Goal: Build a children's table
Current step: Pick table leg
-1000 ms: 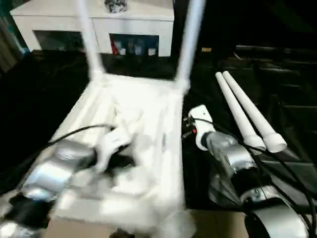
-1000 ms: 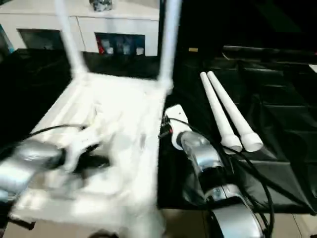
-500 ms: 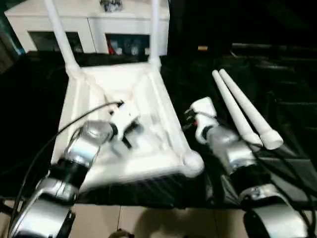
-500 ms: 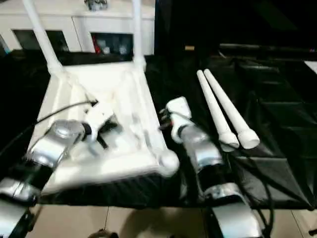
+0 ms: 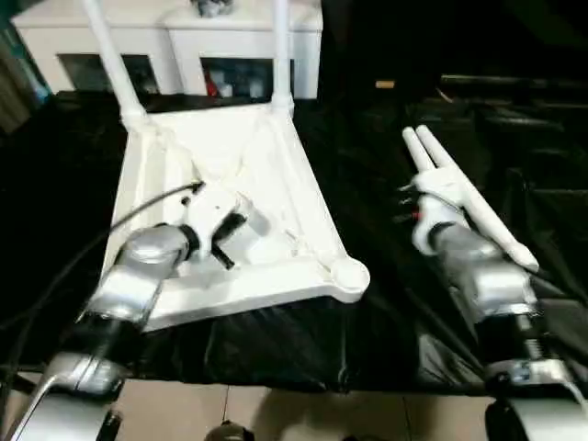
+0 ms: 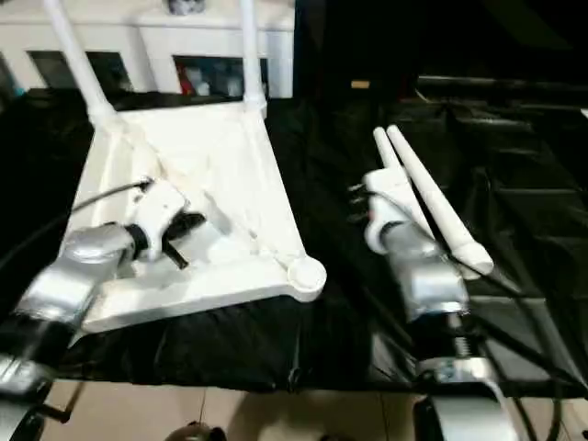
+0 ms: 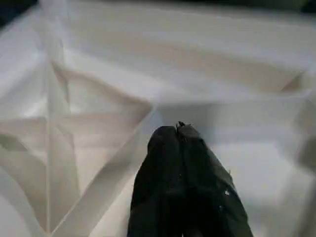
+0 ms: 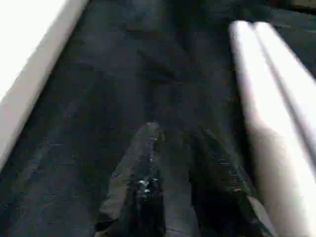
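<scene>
The children's table (image 5: 276,170) lies upside down on the black mat, its ribbed underside facing up. Two white legs (image 5: 108,60) stand in its far corners, and the near right socket (image 5: 349,274) is bare. My left gripper (image 7: 177,129) is shut with nothing in it, just above the ribs left of the middle, and the left gripper (image 5: 228,241) shows there from above too. Two loose white legs (image 5: 464,202) lie side by side on the mat to the right. My right gripper (image 8: 180,136) hovers over the mat beside their thin ends, fingers slightly open and holding nothing.
A white glass-doored cabinet (image 5: 184,37) stands behind the table. The black mat (image 5: 367,175) covers the work area and ends at a tan floor strip (image 5: 276,413) near me. A cable (image 5: 138,211) trails over the table's left side.
The table top has settled flat from a raised, blurred pose. My right gripper moved away from the table's right edge to the loose legs. The left gripper stays over the underside.
</scene>
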`<state>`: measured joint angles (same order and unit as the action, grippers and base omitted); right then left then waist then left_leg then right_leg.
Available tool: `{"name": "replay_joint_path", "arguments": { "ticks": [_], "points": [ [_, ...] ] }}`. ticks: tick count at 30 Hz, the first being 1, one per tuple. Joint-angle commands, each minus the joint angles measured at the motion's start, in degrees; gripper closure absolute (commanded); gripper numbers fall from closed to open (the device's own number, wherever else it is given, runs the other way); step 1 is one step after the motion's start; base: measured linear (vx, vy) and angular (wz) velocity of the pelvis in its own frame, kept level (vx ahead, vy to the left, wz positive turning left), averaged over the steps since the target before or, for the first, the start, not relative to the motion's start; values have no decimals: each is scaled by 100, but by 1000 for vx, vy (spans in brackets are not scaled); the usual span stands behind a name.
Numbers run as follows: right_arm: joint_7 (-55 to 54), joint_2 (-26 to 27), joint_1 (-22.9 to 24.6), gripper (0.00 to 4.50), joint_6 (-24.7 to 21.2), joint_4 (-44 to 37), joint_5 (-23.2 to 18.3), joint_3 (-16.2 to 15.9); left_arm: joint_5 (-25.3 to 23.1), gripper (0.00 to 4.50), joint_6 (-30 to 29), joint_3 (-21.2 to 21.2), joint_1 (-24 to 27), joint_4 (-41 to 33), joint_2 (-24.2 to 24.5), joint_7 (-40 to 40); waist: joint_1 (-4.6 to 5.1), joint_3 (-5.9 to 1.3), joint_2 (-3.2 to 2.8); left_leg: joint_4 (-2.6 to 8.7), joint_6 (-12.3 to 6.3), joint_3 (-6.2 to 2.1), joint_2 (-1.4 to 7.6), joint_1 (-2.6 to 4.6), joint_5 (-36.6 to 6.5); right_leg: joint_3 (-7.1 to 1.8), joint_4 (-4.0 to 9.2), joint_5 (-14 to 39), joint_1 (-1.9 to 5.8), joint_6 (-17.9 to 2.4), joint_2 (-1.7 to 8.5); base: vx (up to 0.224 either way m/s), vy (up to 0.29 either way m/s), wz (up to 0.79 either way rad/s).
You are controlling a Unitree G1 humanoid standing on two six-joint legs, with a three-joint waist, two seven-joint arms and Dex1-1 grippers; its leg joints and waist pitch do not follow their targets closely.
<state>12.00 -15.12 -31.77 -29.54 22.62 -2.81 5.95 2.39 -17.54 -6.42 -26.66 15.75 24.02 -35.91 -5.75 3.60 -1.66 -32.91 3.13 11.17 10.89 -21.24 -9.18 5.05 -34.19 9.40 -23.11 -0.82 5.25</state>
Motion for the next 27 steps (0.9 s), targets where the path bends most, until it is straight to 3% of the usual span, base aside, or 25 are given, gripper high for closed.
{"name": "replay_joint_path", "arguments": {
  "ticks": [1, 5, 6, 10, 12, 14, 17, 19, 21, 27],
  "points": [
    [-90, -224, -148, 312, -327, -75, 51, 118, 453, 386, -329, 145, 151, -894, 25, -175, 1, -427, -68, 357, 212, -125, 206, 144, -1837, -269, 400, 1612, 277, -1091, 316, 0, 0, 0],
    [-5, -490, -412, 295, -563, 59, 10, 184, 1011, 362, -562, -9, 476, -2020, 13, -730, 0, -411, -48, 341, 143, -113, 182, 105, -1711, -265, 414, 1772, 270, -1006, 303, 0, 0, 0],
    [-15, -521, -491, 270, -618, 124, -2, 210, 1060, 340, -674, -66, 507, -2174, -4, -777, 1, -410, -41, 339, 139, -110, 186, 112, -1706, -268, 416, 1793, 261, -989, 304, 0, 0, 0],
    [-32, -565, -642, 243, -746, 248, -42, 272, 1144, 312, -839, -194, 548, -2418, -3, -867, 44, -399, -25, 325, 117, -107, 146, 91, -1627, -262, 433, 1980, 265, -835, 284, 0, 0, 0],
    [24, -725, -1013, 225, -1266, 674, -37, 241, 1308, 292, -1259, -445, 572, -2812, 2, -972, 61, -417, -41, 318, 145, -120, 144, 96, -1566, -253, 398, 1925, 278, -857, 269, 0, 0, 0],
    [95, -797, -1174, 214, -1439, 889, -6, 173, 1340, 276, -1416, -500, 557, -2938, -1, -953, 35, -410, -78, 300, 155, -110, 146, 106, -1610, -256, 402, 1842, 248, -942, 267, 0, 0, 0],
    [110, -835, -1318, 186, -1468, 1130, 43, 132, 1334, 253, -1525, -537, 535, -3021, 7, -935, 46, -411, -61, 300, 151, -117, 140, 73, -1608, -242, 399, 1778, 278, -946, 264, 0, 0, 0],
    [150, -846, -1409, 174, -1367, 1326, 61, 114, 1315, 239, -1567, -571, 514, -3043, 9, -919, 51, -420, -79, 288, 158, -111, 137, 88, -1609, -241, 402, 1737, 268, -963, 263, 0, 0, 0],
    [281, -844, -1634, 165, -1396, 1839, 31, 110, 1229, 221, -1580, -634, 503, -3039, 12, -885, 41, -428, -129, 277, 146, -112, 131, 91, -1593, -241, 395, 1716, 268, -971, 263, 0, 0, 0],
    [187, -961, -1957, 165, -1435, 2743, 105, 143, 1225, 173, -1663, -785, 470, -3072, 59, -935, 43, -444, -102, 252, 104, -101, 137, 69, -1505, -229, 380, 1637, 282, -1059, 256, 0, 0, 0]
  ]
}}
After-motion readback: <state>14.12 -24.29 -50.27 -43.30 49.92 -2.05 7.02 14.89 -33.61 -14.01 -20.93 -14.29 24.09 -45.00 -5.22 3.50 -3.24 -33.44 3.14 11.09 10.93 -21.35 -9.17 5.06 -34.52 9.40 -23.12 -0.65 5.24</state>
